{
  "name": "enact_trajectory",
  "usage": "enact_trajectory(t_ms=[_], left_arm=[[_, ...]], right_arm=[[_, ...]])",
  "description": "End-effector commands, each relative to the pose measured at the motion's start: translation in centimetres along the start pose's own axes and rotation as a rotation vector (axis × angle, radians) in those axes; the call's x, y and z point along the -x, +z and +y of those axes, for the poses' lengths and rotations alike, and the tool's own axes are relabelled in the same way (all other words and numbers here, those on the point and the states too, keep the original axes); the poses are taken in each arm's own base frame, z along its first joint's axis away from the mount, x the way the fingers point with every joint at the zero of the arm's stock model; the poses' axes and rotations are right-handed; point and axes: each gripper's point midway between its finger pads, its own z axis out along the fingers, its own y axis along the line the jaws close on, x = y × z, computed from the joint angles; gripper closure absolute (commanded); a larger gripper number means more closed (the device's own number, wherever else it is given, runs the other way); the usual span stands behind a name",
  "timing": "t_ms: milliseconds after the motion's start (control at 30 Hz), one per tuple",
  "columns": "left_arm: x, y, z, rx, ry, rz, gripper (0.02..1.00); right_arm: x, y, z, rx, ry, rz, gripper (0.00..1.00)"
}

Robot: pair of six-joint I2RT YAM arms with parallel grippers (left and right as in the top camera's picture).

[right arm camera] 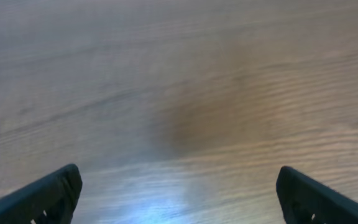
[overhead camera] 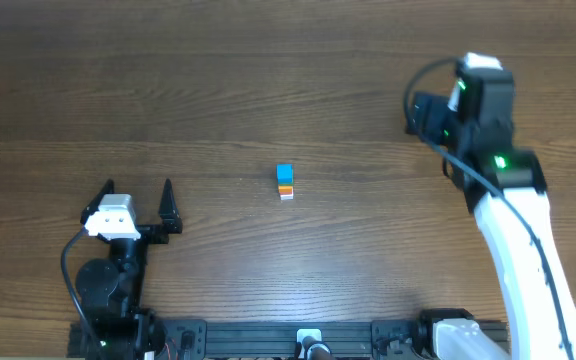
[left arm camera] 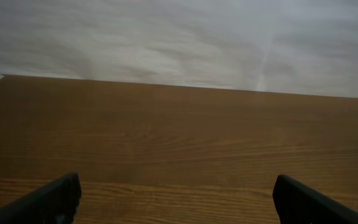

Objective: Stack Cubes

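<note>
- Nearest, a dark rail (overhead camera: pixel 258 335) runs along the table's near edge and carries both arm bases. It is partly cut off at the edge of the top view.
- Just beyond it on the left, the left gripper (overhead camera: pixel 137 186) is held well above the wooden table (overhead camera: pixel 268 80). Its two black fingers are spread wide and there is nothing between them. In its own wrist view the fingertips frame bare wood, with a pale backdrop (left arm camera: pixel 179 37) at the table's far end.
- Around the middle of the table, well right of the left gripper and slightly farther back, stands the stack of cubes (overhead camera: pixel 285 183). It stands alone, and neither arm touches it.
- The blue cube (overhead camera: pixel 285 174) is on top and is the clearest piece, its top face square to the view.
- Under it an orange cube (overhead camera: pixel 286 188) shows as a thin band. Below that is a sliver of white with a touch of red (overhead camera: pixel 286 195).
- The stack is tiny from above, so I cannot tell whether that lowest sliver is one cube or two, or how neatly the edges line up.
- Farthest back and on the right, the white right arm (overhead camera: pixel 518 250) reaches up and away from the stack.
- The right gripper (right arm camera: pixel 179 169) is over bare wood and well apart from the cubes. Its fingers are spread as wide as the left's and hold nothing.
- In the top view its fingers are lost against the dark wrist housing.
</note>
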Motion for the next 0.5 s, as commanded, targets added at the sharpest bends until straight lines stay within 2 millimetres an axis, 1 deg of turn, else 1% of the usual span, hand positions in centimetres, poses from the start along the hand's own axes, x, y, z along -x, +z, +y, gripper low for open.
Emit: enact_trajectory(t_ms=[33,133,300,400,500], left_arm=[[-0.1,0.0,0.3,0.013,-0.014,-0.004,0.018],[-0.1,0.0,0.3,0.013,-0.014,-0.004,0.018],[-0.1,0.0,0.3,0.013,-0.014,-0.004,0.020],[-0.1,0.0,0.3,0.013,-0.014,-0.004,0.018],[-0.1,0.0,0.3,0.013,-0.014,-0.004,0.018]], right_arm=[[-0.8,-2.0,-1.1,0.032,-0.032,-0.116,0.009],[-1.5,-3.1,-1.1,0.051,-0.026,-0.221,0.007],[-3.0,-4.1,-0.2,0.136,-0.024,-0.373,0.007],[-4.7,-5.0,-0.4,0.151,-0.019,-0.467,0.009],[-6.0,-5.7,-0.7,0.157,-0.016,-0.518,0.009]])
